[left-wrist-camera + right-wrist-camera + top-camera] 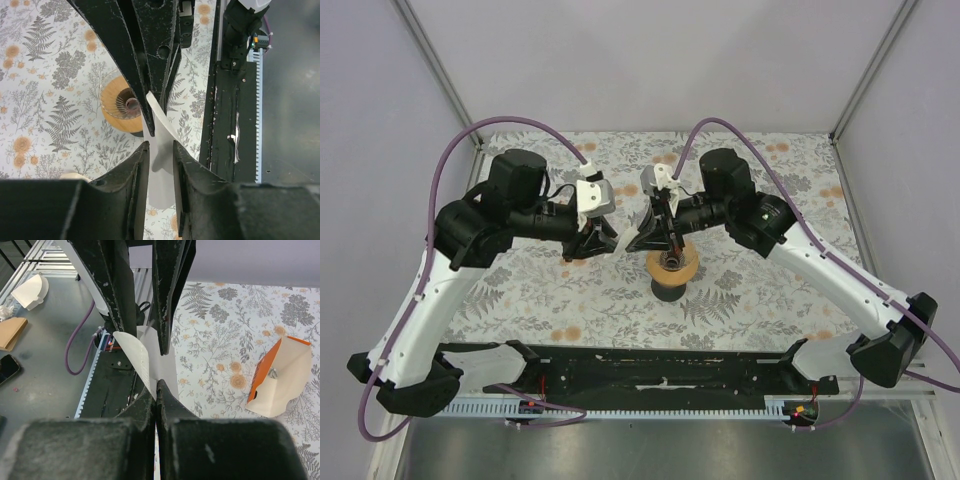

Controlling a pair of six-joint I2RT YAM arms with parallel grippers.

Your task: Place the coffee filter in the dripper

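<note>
The dripper, with a tan-orange rim and a black base, stands on the floral cloth just below where the two grippers meet. In the left wrist view the dripper shows its ribbed inside and dark centre hole. My right gripper is shut on an edge of the white coffee filter, holding it in the air beside the dripper. My left gripper faces it with jaws apart, and the coffee filter paper runs through the gap between them. In the top view the arms almost hide the filter.
An orange and white pack lies open on the cloth beyond the grippers. A black base rail runs along the near table edge. Spare white filters and a phone lie on the grey surface off the table.
</note>
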